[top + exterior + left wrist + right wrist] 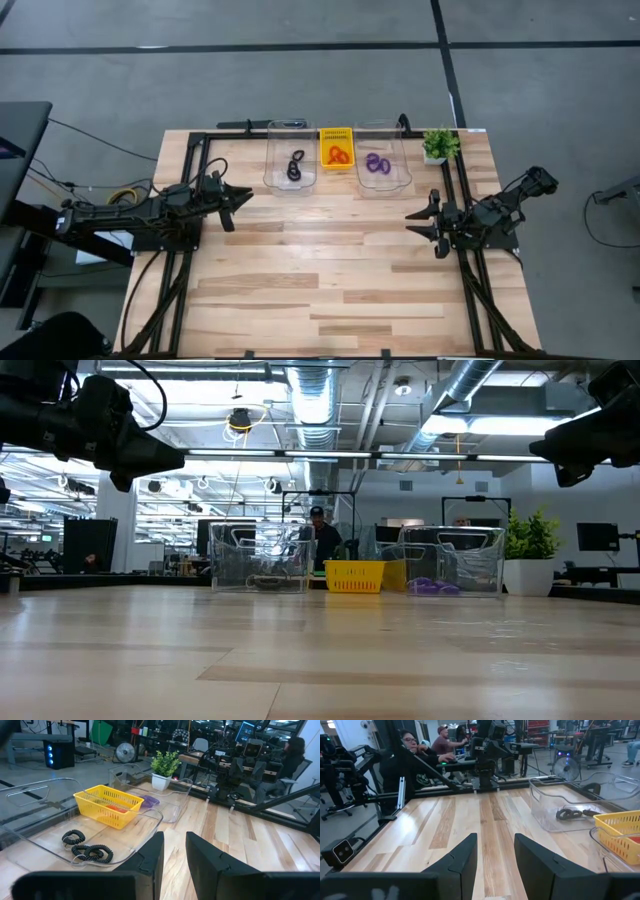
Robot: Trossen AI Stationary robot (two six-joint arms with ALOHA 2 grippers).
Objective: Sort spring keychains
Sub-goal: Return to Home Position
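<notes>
Left claw (174, 857): mine, fingers slightly parted, holding nothing.
Right claw (495, 855): same, parted and empty.
Black spring keychains (86, 849): just ahead of my left claw, in a clear bin (40, 837).
Orange spring keychains (115, 808): beyond, in the yellow basket (100, 813).
Purple spring keychains (150, 800): farthest, second clear bin (175, 807).

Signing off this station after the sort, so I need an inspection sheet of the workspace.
Surface: wooden table, nothing loose seen in front of the containers.
Job's things: black spring keychains in left clear bin; orange ones in yellow basket; purple ones in right clear bin.
Clutter: potted plant at the far right corner.
Hands: left hand and right hand open, empty, raised at the table's sides.
Cables: cable bundle off the left edge.
Surroundings: people at desks beyond.
</notes>
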